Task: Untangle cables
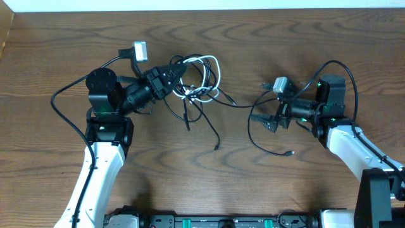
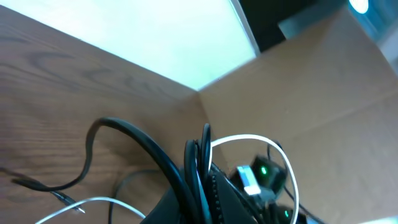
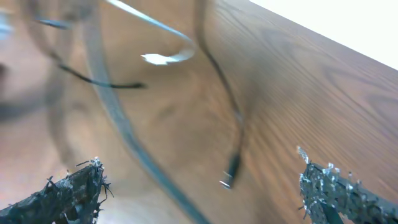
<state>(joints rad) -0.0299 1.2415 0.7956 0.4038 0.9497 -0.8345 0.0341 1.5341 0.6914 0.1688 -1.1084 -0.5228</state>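
Observation:
The cables hang as a tangle [image 1: 197, 85] from my left gripper above the wooden table: a white loop [image 1: 212, 66] among several thin black cords. My left gripper [image 1: 172, 77] is shut on a bundle of black cords [image 2: 198, 174] at the tangle's left side, and the white cable [image 2: 249, 138] arcs just past it. One black cord [image 1: 242, 105] runs right toward my right gripper [image 1: 262, 122], which stands wide open. In the right wrist view its fingers [image 3: 74, 186] are far apart; a blurred black cord [image 3: 140, 158] crosses between them, untouched, and a plug end [image 3: 229, 177] lies on the table.
Another black cord loops below the right gripper and ends in a small plug [image 1: 290, 153]. A loose end [image 1: 216, 147] trails toward the table's front. The thick wires on both arms arch over the table. A white band [image 1: 202, 5] borders the far edge.

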